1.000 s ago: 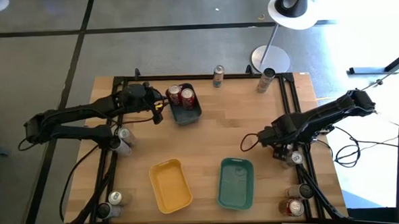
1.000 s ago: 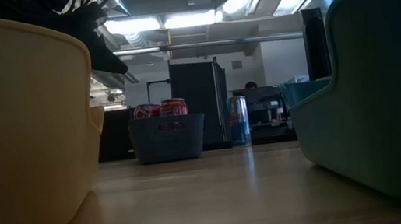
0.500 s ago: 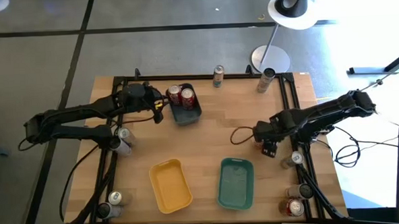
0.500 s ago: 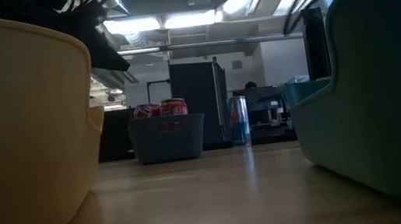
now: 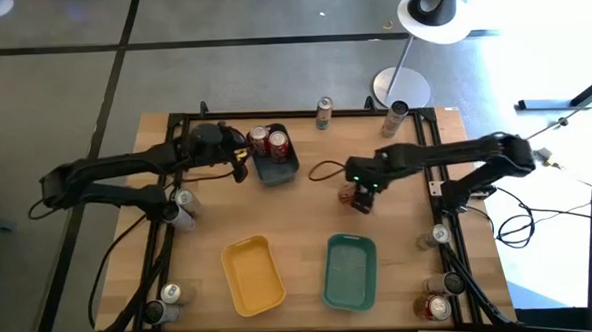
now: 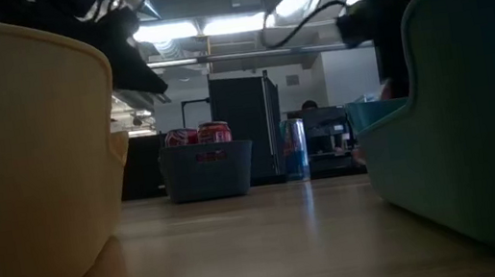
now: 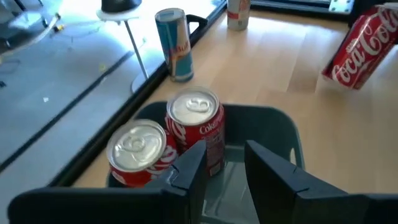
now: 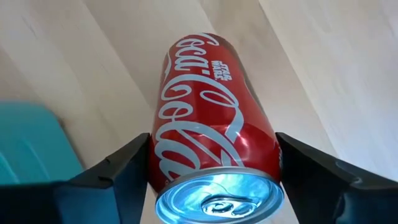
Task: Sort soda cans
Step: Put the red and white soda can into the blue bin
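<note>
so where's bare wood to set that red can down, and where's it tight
Bare wood lies between the dark blue tray and the right gripper holding the red can, and left of the yellow tray. It is tight at the table's side edges, among the standing cans.
</note>
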{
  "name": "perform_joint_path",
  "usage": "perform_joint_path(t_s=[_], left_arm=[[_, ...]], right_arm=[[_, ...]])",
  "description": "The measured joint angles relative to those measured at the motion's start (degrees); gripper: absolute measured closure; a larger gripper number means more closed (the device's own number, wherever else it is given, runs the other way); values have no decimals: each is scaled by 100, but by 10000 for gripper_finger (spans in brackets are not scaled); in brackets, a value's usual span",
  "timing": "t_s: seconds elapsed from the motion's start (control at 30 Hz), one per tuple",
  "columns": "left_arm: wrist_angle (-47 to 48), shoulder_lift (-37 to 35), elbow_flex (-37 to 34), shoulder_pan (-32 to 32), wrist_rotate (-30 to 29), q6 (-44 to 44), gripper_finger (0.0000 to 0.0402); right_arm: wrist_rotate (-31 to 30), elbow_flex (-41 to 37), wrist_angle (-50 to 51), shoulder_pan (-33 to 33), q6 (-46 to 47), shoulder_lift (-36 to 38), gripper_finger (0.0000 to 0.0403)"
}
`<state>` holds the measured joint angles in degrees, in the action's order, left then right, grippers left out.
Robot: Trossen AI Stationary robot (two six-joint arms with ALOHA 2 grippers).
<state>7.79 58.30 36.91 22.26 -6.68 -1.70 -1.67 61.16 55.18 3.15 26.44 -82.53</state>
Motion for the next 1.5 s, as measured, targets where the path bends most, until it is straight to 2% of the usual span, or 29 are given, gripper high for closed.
perform_joint_path(t_s=[0.2, 0.37, 0.6, 0.77, 1.0, 1.27, 1.5], left_arm=[[-101, 335, 0, -7, 4, 174, 302], [-131, 341, 0, -30, 4, 195, 302], [-125, 339, 0, -82, 4, 261, 302], [-129, 339, 0, -92, 7, 343, 302], [-124, 339, 0, -92, 4, 467, 302], [-122, 335, 0, -92, 4, 473, 302], [-115, 335, 0, -92, 4, 473, 302]], right_arm=[[325, 1071, 233, 248, -299, -949, 113], [498, 1770, 379, 296, -443, -1617, 113], [975, 2300, 771, 294, 53, -2267, 107], [959, 2700, 1081, 291, 59, -2444, 99], [880, 3305, 1935, 366, 6, -2458, 111], [821, 3325, 2874, 364, -120, -2683, 112], [815, 3323, 2897, 364, -205, -2751, 113]])
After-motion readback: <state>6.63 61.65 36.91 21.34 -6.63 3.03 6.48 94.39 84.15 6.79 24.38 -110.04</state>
